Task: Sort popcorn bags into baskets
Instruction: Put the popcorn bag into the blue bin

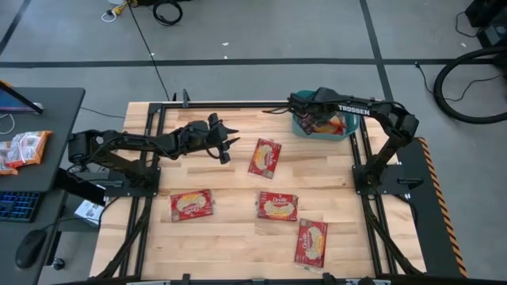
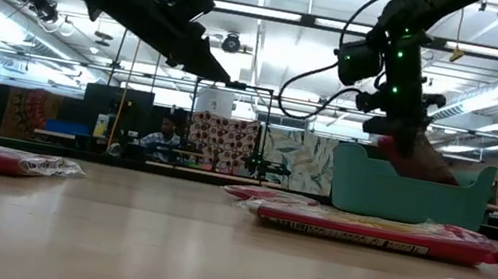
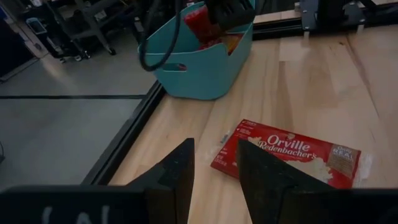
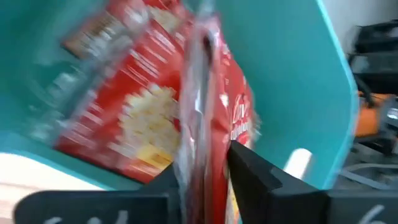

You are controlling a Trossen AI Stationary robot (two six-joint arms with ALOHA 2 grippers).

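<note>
The teal basket [image 1: 342,129] stands at the table's far right corner with red popcorn bags [image 4: 124,118] lying inside. My right gripper [image 4: 205,177] reaches down into it, shut on another popcorn bag [image 4: 208,93] that is seen edge-on. Several more bags lie flat on the wood: one in the middle [image 1: 264,157], one at the near left [image 1: 191,205], one near the centre [image 1: 277,206] and one at the near right [image 1: 312,241]. My left gripper [image 1: 226,144] hovers open and empty above the table, left of the middle bag [image 3: 286,152]. My right gripper pinches the popcorn bag between its two fingers, one on each flat face, near the bag's edge [image 4: 217,158]. The fingers [image 4: 252,168] slant down from above into the basket. The bag stands on edge between them, inside the basket's walls and above the bags lying there.
Dark metal rails [image 1: 360,158] frame the table's sides and far edge. A desk [image 1: 47,119] left of the table holds more packets [image 1: 24,149], a keyboard and a mouse. Bare wood [image 1: 238,253] lies between the scattered bags.
</note>
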